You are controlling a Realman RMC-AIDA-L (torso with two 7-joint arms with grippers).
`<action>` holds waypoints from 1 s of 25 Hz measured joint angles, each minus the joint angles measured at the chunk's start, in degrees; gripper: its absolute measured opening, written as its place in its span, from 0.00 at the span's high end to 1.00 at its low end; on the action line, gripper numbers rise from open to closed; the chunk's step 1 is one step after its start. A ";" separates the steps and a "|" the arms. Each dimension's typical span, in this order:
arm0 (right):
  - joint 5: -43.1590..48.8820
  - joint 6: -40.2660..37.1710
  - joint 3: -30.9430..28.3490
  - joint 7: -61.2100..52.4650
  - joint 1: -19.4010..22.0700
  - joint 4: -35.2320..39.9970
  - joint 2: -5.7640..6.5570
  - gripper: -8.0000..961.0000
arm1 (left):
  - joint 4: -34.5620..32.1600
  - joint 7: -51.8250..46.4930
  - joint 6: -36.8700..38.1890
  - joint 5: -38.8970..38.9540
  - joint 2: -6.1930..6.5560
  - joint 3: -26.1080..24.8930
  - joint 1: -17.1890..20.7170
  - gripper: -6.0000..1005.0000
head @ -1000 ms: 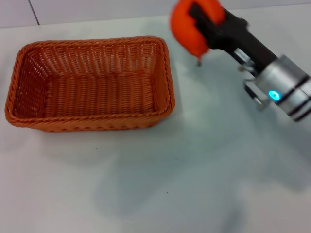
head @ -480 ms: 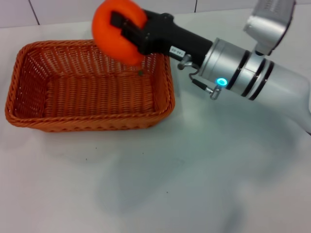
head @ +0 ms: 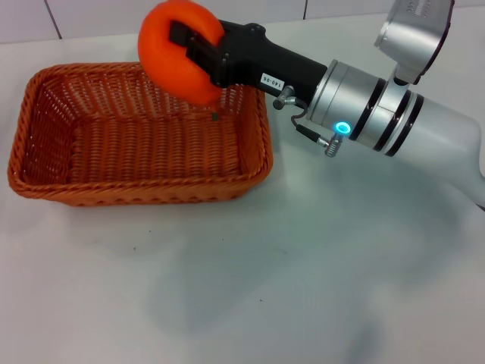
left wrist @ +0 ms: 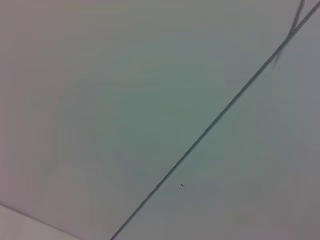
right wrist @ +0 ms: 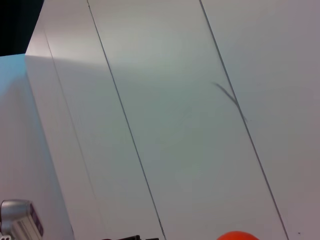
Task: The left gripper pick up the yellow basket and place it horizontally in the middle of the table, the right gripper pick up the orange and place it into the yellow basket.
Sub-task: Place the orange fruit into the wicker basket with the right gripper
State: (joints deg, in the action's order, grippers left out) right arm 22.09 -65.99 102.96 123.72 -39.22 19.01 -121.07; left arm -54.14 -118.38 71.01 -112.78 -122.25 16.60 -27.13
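Note:
The basket (head: 91,136), a woven orange-brown wicker tray, lies lengthwise on the white table (head: 303,273) at the left of the head view. My right gripper (head: 184,49) reaches in from the right and is shut on the orange (head: 176,64), holding it in the air above the basket's far right part. A black finger (head: 189,44) crosses the fruit's front. A sliver of the orange (right wrist: 237,235) shows at the edge of the right wrist view. The left gripper is out of view; its wrist view shows only a pale tiled wall.
The silver-white right arm (head: 394,121) with its blue light (head: 342,127) spans the table's right side above the surface. A white tiled wall (head: 151,15) runs along the table's far edge.
Over the last second the right gripper carried the orange leftward from beyond the basket's right end to above its far right part. In the last half second it barely shifted.

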 joint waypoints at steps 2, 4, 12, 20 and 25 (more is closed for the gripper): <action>-0.02 0.00 -0.06 0.17 0.01 0.02 0.01 0.81 | 0.00 0.03 0.00 0.01 0.03 0.02 -0.05 0.13; -0.03 -0.02 -0.12 0.24 0.01 0.03 0.02 0.81 | 0.00 0.07 0.00 0.02 0.07 0.02 -0.07 0.13; -2.59 0.04 -0.35 0.29 -0.04 0.05 0.05 0.74 | 0.00 0.09 0.21 0.02 -0.06 0.00 -0.37 0.13; -3.80 -0.28 -0.40 0.17 0.15 0.12 0.21 0.45 | 0.00 0.27 0.57 0.02 -0.17 0.00 -0.41 0.13; -3.82 -0.02 -0.37 0.03 -0.22 0.06 0.23 0.23 | 0.01 0.50 0.71 0.48 -0.25 0.01 -0.39 0.13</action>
State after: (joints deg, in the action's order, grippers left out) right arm 18.27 -66.00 102.58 123.75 -39.44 19.08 -120.85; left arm -54.13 -117.87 71.72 -112.30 -122.50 16.61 -27.52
